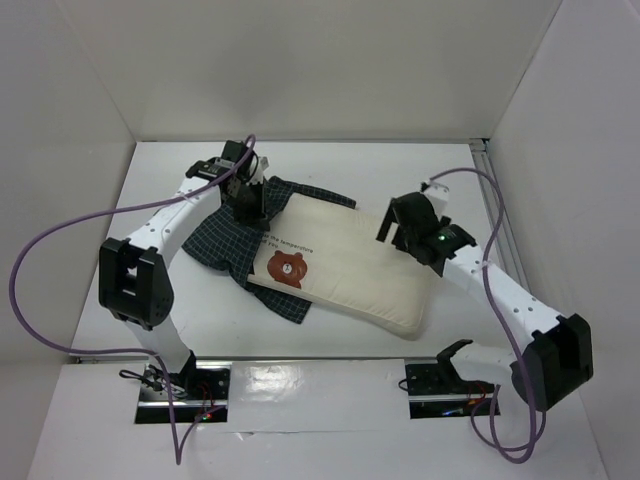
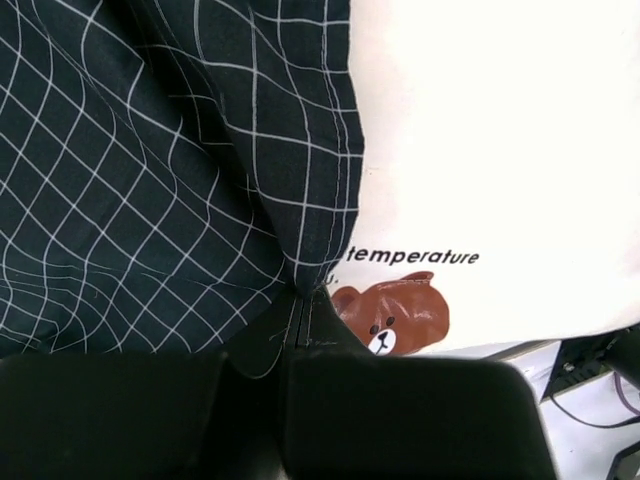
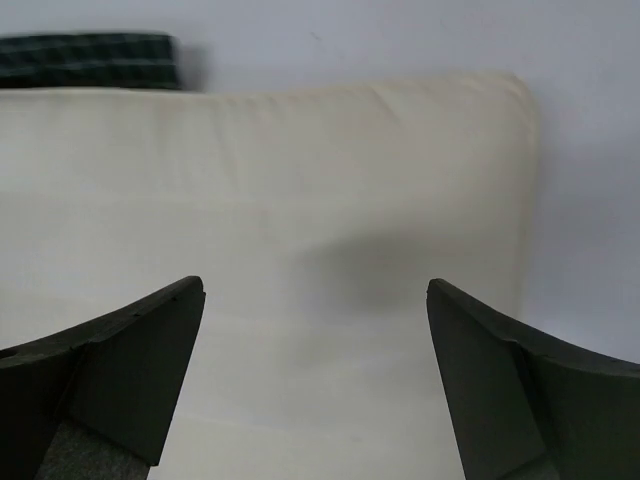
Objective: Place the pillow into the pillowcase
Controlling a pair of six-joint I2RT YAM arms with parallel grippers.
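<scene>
The cream pillow (image 1: 360, 270) lies slantwise mid-table, with a brown bear print and small lettering near its left end. The dark checked pillowcase (image 1: 225, 240) lies under and around that left end. My left gripper (image 1: 250, 205) is shut on a pinched fold of the pillowcase (image 2: 300, 240) and lifts its edge beside the pillow (image 2: 500, 150). My right gripper (image 1: 400, 232) is open and empty, hovering over the pillow's right part (image 3: 300, 250), fingers (image 3: 140, 360) apart. A strip of the pillowcase (image 3: 90, 60) shows beyond the pillow's far end.
White walls enclose the table on three sides. A metal rail (image 1: 500, 220) runs along the right edge. Purple cables (image 1: 60, 240) loop off both arms. The arm bases (image 1: 190, 385) are bolted at the near edge.
</scene>
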